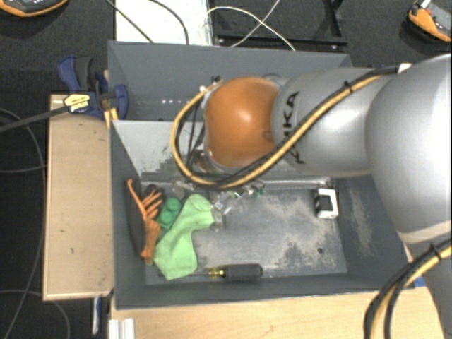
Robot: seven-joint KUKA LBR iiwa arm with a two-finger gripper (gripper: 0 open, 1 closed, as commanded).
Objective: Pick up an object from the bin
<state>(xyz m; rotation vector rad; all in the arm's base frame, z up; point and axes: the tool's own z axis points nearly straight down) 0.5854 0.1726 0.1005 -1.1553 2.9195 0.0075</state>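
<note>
Camera view: hand (224, 203) half-hidden beside green cloth (180, 237).

Arm in from right, gripper (227, 198) low over bin (282, 249) floor, touching top edge of green cloth (180, 235). Orange branching piece left, black screwdriver (236, 272) front, white block (325, 203) right.

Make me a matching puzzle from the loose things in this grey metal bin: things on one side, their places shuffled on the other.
Things:
1 crumpled light green cloth
2 orange branching rubbery piece
3 black cylinder with brass tip
4 small white and black block

Places:
A alone at right
B against left wall
C along lower edge
D left of centre

Pairs: 1-D; 2-B; 3-C; 4-A
</note>
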